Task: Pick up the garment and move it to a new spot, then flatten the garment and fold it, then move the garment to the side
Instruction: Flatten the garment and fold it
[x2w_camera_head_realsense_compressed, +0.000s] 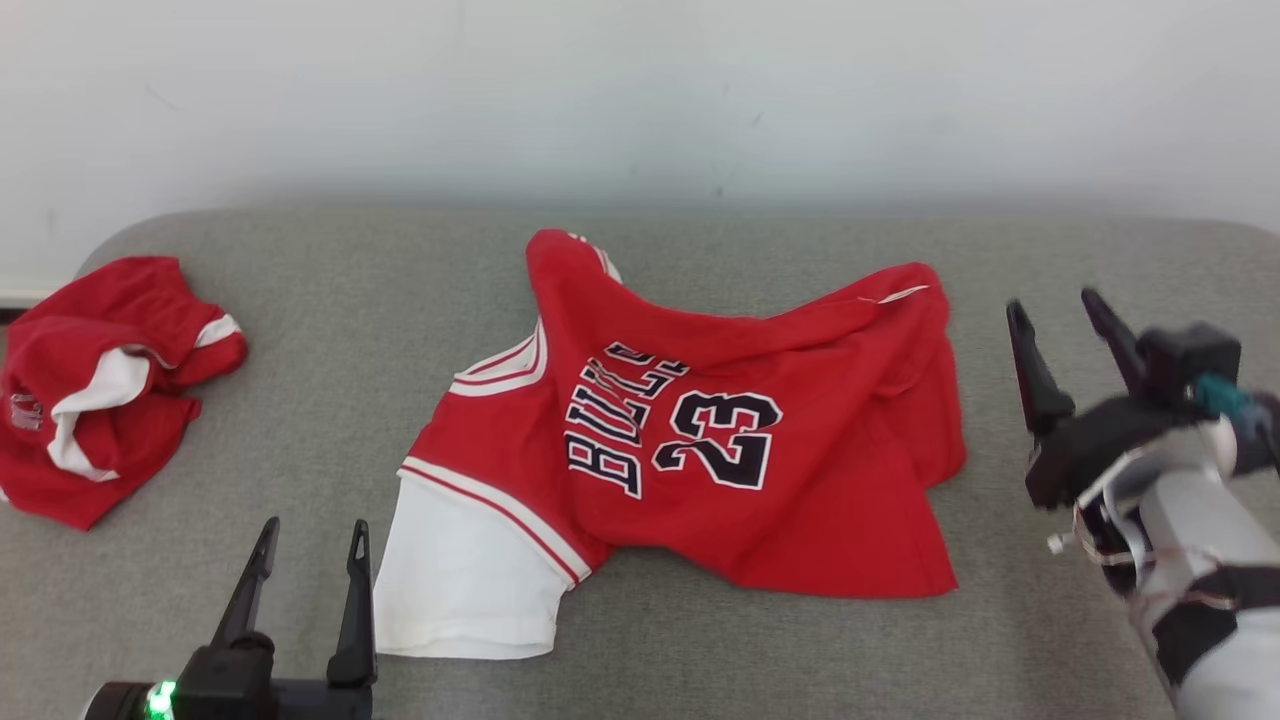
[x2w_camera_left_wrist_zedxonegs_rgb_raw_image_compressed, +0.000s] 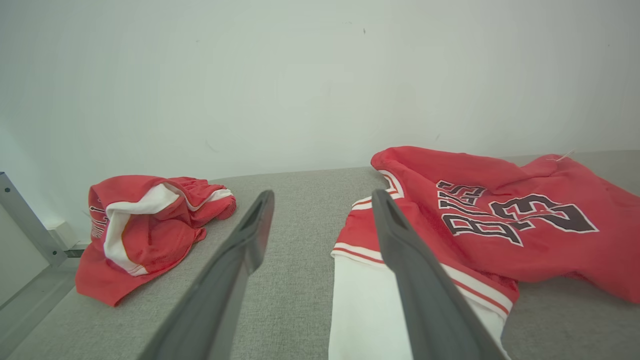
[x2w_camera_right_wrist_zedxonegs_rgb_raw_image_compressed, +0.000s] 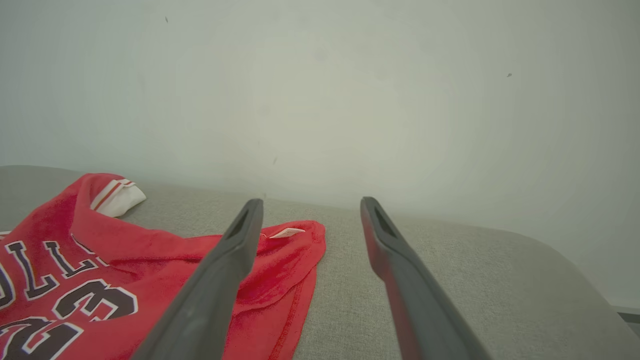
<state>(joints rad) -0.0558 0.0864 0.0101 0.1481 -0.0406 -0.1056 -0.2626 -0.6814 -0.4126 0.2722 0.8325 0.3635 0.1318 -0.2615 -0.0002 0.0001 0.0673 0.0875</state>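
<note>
A red jersey (x2w_camera_head_realsense_compressed: 720, 440) with a white sleeve and "BULLS 23" lettering lies rumpled in the middle of the grey padded table (x2w_camera_head_realsense_compressed: 330, 300). In the left wrist view the jersey (x2w_camera_left_wrist_zedxonegs_rgb_raw_image_compressed: 500, 225) spreads to the right of my fingers, and in the right wrist view the jersey (x2w_camera_right_wrist_zedxonegs_rgb_raw_image_compressed: 125, 275) lies at the lower left. My left gripper (x2w_camera_head_realsense_compressed: 312, 535) stands open near the table's front edge, just left of the white sleeve, holding nothing. My right gripper (x2w_camera_head_realsense_compressed: 1052, 308) hangs open above the table, right of the jersey's hem and apart from it.
A second red and white garment (x2w_camera_head_realsense_compressed: 100, 385) lies crumpled at the table's far left, also seen in the left wrist view as a red heap (x2w_camera_left_wrist_zedxonegs_rgb_raw_image_compressed: 145, 225). A pale wall (x2w_camera_head_realsense_compressed: 640, 100) runs behind the table. Bare grey surface lies between the two garments.
</note>
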